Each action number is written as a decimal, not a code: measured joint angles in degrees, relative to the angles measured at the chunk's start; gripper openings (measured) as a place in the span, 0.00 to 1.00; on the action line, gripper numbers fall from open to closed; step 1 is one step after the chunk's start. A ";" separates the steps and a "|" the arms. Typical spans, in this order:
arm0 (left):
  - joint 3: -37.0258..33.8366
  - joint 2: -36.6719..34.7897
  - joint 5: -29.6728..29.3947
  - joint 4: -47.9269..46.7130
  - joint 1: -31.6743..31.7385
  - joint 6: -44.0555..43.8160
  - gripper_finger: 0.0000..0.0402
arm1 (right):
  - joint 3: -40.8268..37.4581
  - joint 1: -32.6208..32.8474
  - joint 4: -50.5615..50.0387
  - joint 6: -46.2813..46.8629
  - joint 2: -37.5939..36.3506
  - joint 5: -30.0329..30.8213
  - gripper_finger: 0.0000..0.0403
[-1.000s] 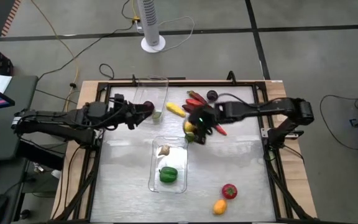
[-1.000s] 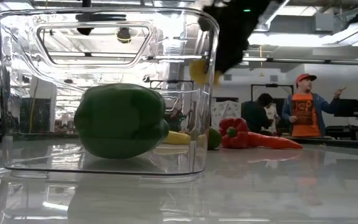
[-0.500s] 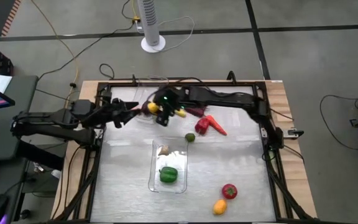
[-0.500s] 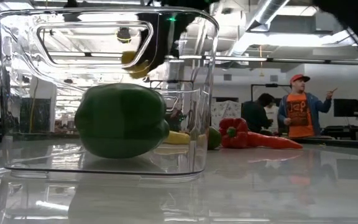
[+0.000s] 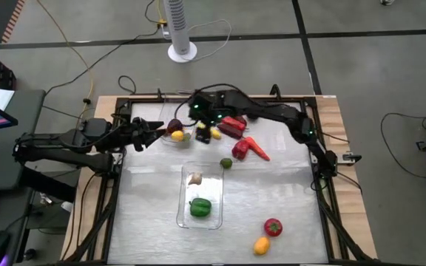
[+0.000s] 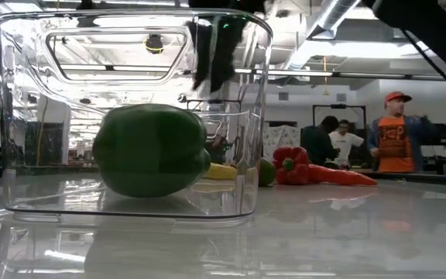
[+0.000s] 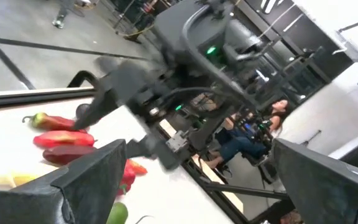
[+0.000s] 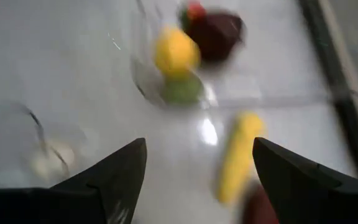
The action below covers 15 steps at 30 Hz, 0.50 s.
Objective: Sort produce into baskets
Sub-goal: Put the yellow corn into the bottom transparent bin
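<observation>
My right gripper (image 5: 200,127) hangs open and empty over the right edge of the far clear basket (image 5: 166,111); it also shows in the low view (image 6: 215,54). In that basket lie a yellow lemon (image 8: 176,53), a green lime (image 8: 182,90) and a dark plum (image 8: 213,31). A long yellow piece (image 8: 238,155) lies on the table just outside it. My left gripper (image 5: 154,133) is open and empty at the basket's left side. The near basket (image 5: 185,193) holds a green pepper (image 5: 200,207) and a pale piece (image 5: 194,178).
Red peppers (image 5: 234,125) lie under my right arm, with another red pepper and an orange carrot (image 5: 248,149) to their right. A lime (image 5: 226,163) lies mid-table. A tomato (image 5: 273,227) and a lemon (image 5: 261,244) lie near the front right. People stand in the room behind (image 6: 393,143).
My right gripper has carried a yellow lemon from mid-table toward the far left, to the far basket. The lemon now lies in that basket, out of the gripper. My left gripper has drawn back a little toward the table's left edge.
</observation>
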 joint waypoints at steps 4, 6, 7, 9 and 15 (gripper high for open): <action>0.00 0.96 -1.70 0.17 0.00 -0.59 0.96 | -5.09 -2.33 -0.09 -2.36 -2.84 0.80 0.78; 0.00 1.49 -2.34 0.48 0.00 -1.05 0.96 | -8.35 -3.54 2.78 -2.47 -3.18 -0.82 0.77; 0.00 1.59 -2.35 0.50 0.00 -1.39 0.96 | -9.81 -4.17 4.87 -2.53 -3.18 -1.77 0.77; 0.00 1.86 -2.32 0.70 0.00 -2.30 0.96 | -12.71 -5.21 7.79 -2.57 -3.10 -4.26 0.77; 0.00 1.48 -0.30 0.61 -0.04 -4.84 0.96 | -24.45 -6.69 20.50 -1.37 -2.94 -4.94 0.77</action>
